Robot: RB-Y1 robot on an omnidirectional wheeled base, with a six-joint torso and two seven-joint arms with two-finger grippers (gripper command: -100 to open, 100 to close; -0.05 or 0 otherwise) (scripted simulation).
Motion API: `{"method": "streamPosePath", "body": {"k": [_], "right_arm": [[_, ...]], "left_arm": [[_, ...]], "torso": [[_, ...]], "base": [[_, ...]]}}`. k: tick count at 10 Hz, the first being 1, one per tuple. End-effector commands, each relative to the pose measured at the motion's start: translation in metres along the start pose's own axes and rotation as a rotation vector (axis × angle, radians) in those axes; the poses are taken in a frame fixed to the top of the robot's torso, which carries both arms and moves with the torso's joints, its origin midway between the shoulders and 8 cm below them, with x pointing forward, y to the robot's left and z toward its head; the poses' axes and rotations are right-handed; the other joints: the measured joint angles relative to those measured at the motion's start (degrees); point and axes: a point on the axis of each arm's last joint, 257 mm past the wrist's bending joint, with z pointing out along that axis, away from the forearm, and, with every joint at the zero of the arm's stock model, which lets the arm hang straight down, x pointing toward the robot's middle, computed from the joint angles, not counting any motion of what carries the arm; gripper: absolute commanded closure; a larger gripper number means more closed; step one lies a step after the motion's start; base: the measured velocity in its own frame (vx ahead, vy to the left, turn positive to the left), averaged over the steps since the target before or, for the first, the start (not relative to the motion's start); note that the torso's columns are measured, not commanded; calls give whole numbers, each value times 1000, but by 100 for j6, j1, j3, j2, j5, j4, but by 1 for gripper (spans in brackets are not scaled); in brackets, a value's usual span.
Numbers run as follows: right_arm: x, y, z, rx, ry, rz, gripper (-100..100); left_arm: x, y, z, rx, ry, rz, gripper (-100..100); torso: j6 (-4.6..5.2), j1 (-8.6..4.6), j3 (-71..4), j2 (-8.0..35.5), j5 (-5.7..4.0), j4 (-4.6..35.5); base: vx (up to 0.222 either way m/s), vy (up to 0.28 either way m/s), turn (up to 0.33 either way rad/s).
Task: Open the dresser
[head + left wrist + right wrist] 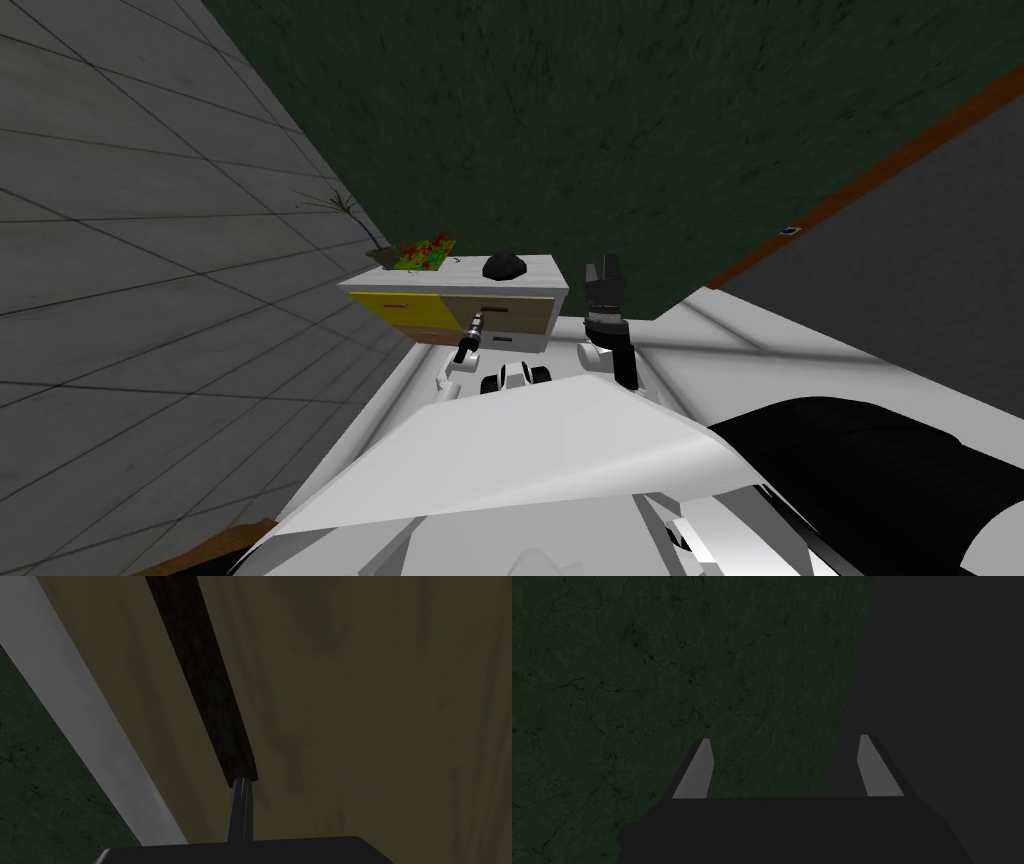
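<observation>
The dresser (pixel 545 268) is low and white-framed, with a yellow drawer front (pixel 400 302) on its left and an olive drawer front (pixel 525 312) beside it. A black bar handle (pixel 210 681) runs across the olive front (pixel 375 701). My left gripper (pixel 479 320) reaches to that drawer. In the left wrist view, the left gripper (pixel 243 781) has its fingers pressed together, their tips meeting the end of the handle rather than clasping it. My right gripper (pixel 604 272) hovers beside the dresser's right end; the right gripper (pixel 784 738) stands open and holds nothing.
On the dresser top sit a planter of red flowers (pixel 425 252) and a black lump (pixel 504 266). A grey tiled wall (pixel 150 250) runs along the left, close to the dresser. A dark green wall (pixel 600 130) spreads behind and to the right.
</observation>
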Motion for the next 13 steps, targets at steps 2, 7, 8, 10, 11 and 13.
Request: {"method": "streamPosePath", "body": {"k": [2, 7, 8, 10, 11, 13], "right_arm": [[0, 0, 0, 0, 0, 0, 0], [0, 0, 0, 0, 0, 0, 0], [0, 0, 0, 0, 0, 0, 0], [0, 0, 0, 0, 0, 0, 0], [0, 0, 0, 0, 0, 0, 0], [0, 0, 0, 0, 0, 0, 0]], "left_arm": [[3, -2, -5, -4, 9, 1, 100], [1, 1, 0, -8, 0, 0, -100], [0, 1, 1, -8, -1, 0, -100], [-18, -8, 14, 19, -39, 25, -100], [-24, -4, 19, 9, -46, 26, -100], [-39, -10, 29, 29, -80, 46, -100]], "torso": [[1, -4, -7, -17, 0, -2], [0, -15, -53, -88, -5, -24], [1, -2, -30, -51, 0, -13], [0, 1, -5, -10, 0, -2], [4, 18, 8, 10, 5, 5], [-2, -7, -16, -31, -1, -7]], "base": [[-224, 40, 17], [87, -39, -15], [178, -66, -23], [30, 0, -95], [-62, 55, -106], [-58, 36, -55]]}}
